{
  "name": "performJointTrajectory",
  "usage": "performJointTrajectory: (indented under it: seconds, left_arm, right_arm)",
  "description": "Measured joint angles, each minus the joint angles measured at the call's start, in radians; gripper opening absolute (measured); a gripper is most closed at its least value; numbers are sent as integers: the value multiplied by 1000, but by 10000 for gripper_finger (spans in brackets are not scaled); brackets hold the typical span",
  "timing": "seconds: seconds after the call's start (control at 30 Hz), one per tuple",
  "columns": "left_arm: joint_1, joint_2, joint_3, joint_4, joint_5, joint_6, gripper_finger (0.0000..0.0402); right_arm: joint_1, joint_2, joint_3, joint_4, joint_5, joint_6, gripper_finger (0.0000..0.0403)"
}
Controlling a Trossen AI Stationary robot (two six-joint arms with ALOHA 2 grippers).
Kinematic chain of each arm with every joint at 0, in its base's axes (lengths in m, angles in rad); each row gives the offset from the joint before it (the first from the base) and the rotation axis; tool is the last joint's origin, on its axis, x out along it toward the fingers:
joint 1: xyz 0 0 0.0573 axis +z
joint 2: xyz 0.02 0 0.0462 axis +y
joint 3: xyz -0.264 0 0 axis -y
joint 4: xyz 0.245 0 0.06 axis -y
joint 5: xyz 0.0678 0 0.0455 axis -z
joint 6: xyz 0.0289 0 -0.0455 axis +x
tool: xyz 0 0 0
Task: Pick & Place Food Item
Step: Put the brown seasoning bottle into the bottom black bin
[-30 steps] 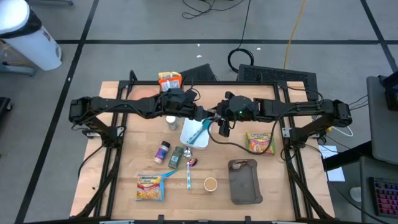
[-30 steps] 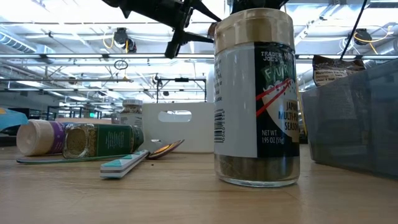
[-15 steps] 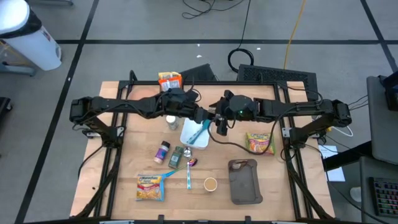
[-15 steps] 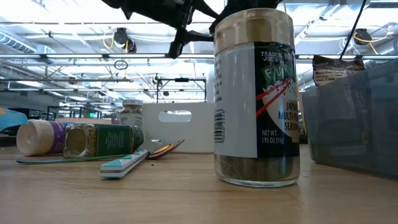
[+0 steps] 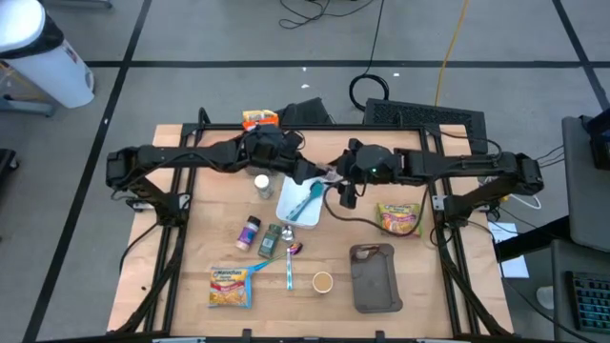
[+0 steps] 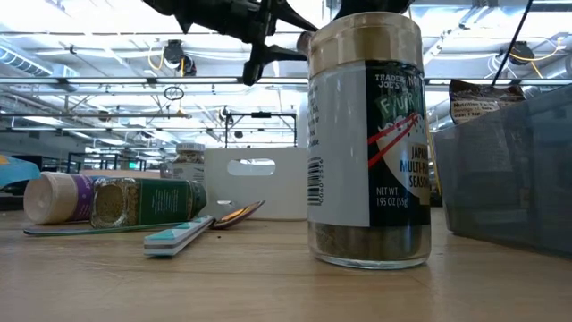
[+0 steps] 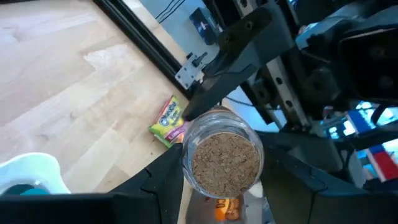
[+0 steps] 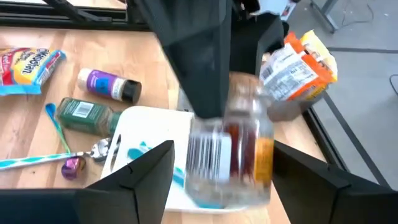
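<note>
A grey taped floor surrounds the wooden table (image 5: 191, 238), where both arms meet above its middle, toward the far edge; the left gripper (image 5: 316, 174) is clamped on a clear spice jar (image 8: 230, 149) with a barcode label and a cork-coloured top, holding it in the air over the white bin (image 5: 298, 202). The right gripper (image 8: 217, 186) faces it with its fingers part open, one on each side of the jar and apparently just letting go. This looks like a hand-over. To do it well, the left fingers should stay firmly closed on the jar while the right ones open and back away, since a glass-smooth jar could slip or tilt. The white bin holds a teal utensil (image 5: 307, 202); a dark tray (image 5: 374, 278) lies toward the near right corner, with a brown-wrapped packet in it; another seasoning jar (image 6: 368, 143) stands at the near edge, holding dark flakes.
</note>
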Motion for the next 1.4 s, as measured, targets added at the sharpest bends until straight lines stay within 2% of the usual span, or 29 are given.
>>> performJointTrajectory:
  seconds: [0.1,0.23,0.33,0.5,0.67,0.77,0.93,1.1,1.27,1.4]
  left_arm:
    - [15,-3,81,-148,10,102,183]
    - [17,-4,244,-421,-44,312,183]
    - [15,-4,363,-561,-77,444,183]
    - [3,-4,527,-723,-74,571,183]
    - [-51,23,628,-798,-34,616,183]
    - [-88,73,674,-841,9,618,183]
    - [-139,190,780,-957,37,628,183]
    - [-164,303,907,-1123,34,638,183]
    - [-192,374,1005,-1201,22,663,183]
    - [-207,394,1041,-1212,22,690,183]
  right_arm:
    - [0,-35,0,-21,0,30,244]
    - [1,-95,0,-35,-3,71,244]
    - [1,-143,0,-38,-7,119,244]
    - [0,-222,0,-22,-122,232,243]
    - [3,-255,0,4,-256,331,244]
    - [18,-246,-15,13,-287,364,244]
    - [48,-214,-82,59,-287,389,243]
    - [89,-206,-168,198,-283,420,244]
    - [120,-206,-250,328,-178,435,238]
    - [127,-199,-304,426,-166,449,233]
